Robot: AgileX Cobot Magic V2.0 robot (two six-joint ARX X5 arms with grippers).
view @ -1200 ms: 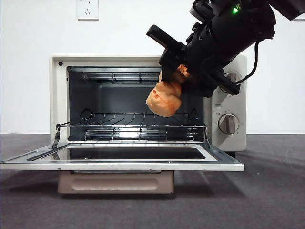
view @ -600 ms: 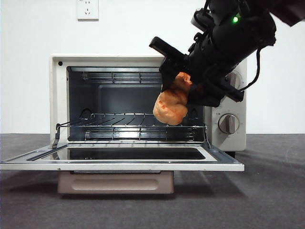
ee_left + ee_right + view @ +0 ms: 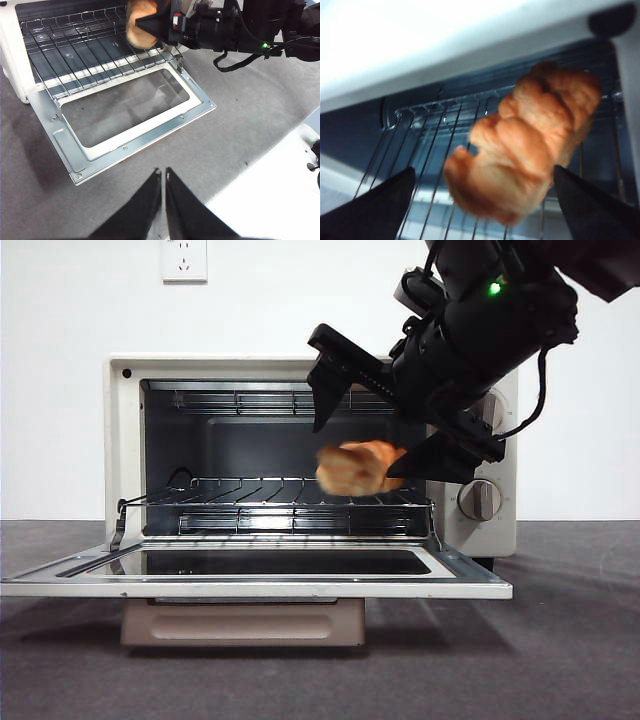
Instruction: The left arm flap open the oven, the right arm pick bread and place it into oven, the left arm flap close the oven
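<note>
The cream-white oven (image 3: 125,440) stands with its door (image 3: 250,585) folded down flat. My right gripper (image 3: 356,447) reaches into the right side of the cavity, open, its fingers spread wide. The orange-tan bread (image 3: 355,468) shows blurred between the parted fingers, free of them, just above the wire rack (image 3: 290,490). The right wrist view has the bread (image 3: 530,145) loose between the right gripper (image 3: 484,170) tips, over the rack wires. My left gripper (image 3: 163,172) hangs shut over the grey table, in front of the door (image 3: 65,150), holding nothing.
Two beige knobs (image 3: 480,498) sit on the oven's right panel, close behind the right arm. A wall socket (image 3: 183,258) is above the oven. A white surface (image 3: 270,190) borders the grey table mat near the left gripper.
The right gripper has opened and let go of the bread. The bread has dropped from between the fingers toward the wire rack.
</note>
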